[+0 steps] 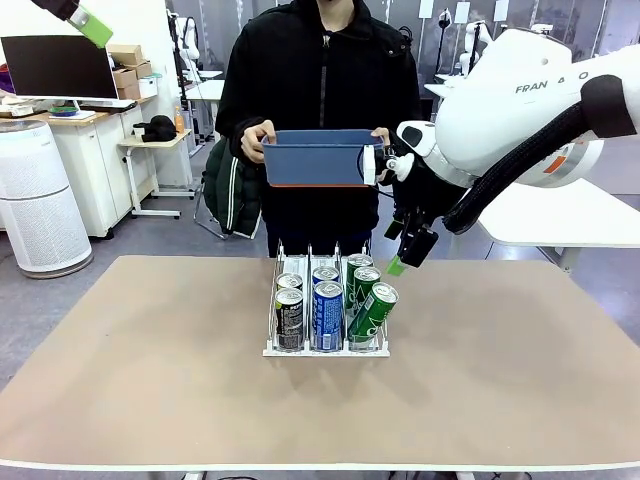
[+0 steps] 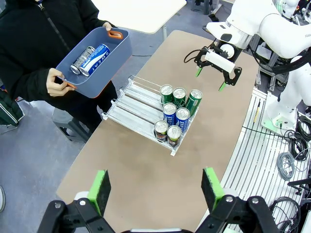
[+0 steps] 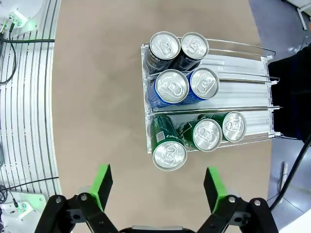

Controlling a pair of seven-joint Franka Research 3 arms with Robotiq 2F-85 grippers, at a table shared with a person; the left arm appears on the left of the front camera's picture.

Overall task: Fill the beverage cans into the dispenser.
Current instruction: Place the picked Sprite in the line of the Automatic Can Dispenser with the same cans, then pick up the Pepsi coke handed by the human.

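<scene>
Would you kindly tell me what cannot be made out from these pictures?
- Front view: what lies in the blue bin, hidden by its near wall.
- Right wrist view: the base of the tilted green can, hidden by its own body.
- Left wrist view: lettering on the two cans in the bin, too small to read.

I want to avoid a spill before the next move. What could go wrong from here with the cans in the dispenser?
The front green can is tilted, its top leaning out past the dispenser's edge; it might topple onto the table. The right fingers, open, hang close beside that can; a small sideways move could knock it out.
</scene>
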